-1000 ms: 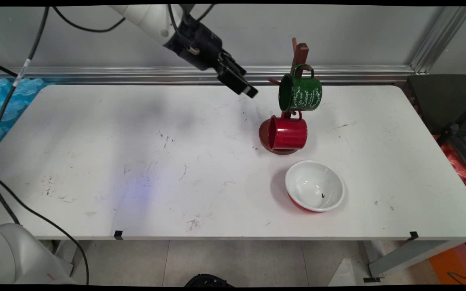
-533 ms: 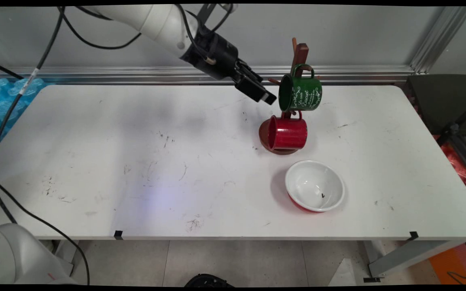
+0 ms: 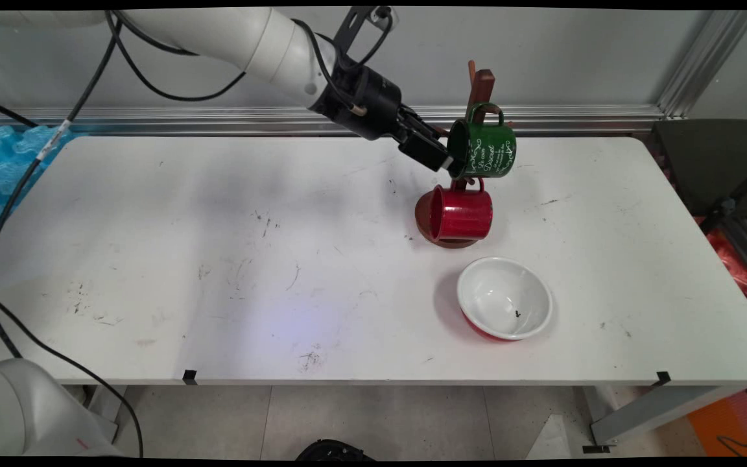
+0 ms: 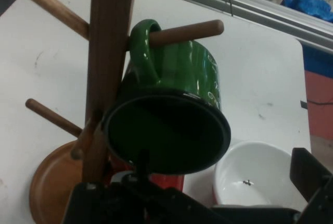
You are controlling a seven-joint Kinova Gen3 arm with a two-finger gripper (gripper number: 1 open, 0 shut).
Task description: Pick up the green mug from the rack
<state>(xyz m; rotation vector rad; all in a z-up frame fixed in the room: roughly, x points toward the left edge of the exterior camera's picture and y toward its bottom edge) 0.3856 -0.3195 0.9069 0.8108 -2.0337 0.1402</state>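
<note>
We see the white worktop [image 3: 218, 259] with the arm [image 3: 244, 35] reaching in from the upper left. On the right half stands a wooden mug tree [image 3: 481, 84] on a round base. A white bowl [image 3: 504, 298] with a red outside sits on the worktop just in front of the tree. A green mug [image 3: 485, 149] hangs by its handle from an upper peg, mouth facing left, and a red mug [image 3: 461, 213] hangs just below it.

The gripper [image 3: 446, 162] is at the rim of the green mug's mouth. We cannot tell from the main view whether it touches.

The hand view gives what the main view does not: the peg passing through the green mug's [image 4: 171, 114] handle, its dark inside facing the camera, the tree's post [image 4: 106, 67] beside it and the bowl [image 4: 255, 179] lower right. There the gripper's fingers stand apart, one at each bottom corner [image 4: 307, 174].

Against the earlier frames, the gripper has moved right, from well short of the tree to the green mug's mouth. Mugs and bowl lie unchanged.
</note>
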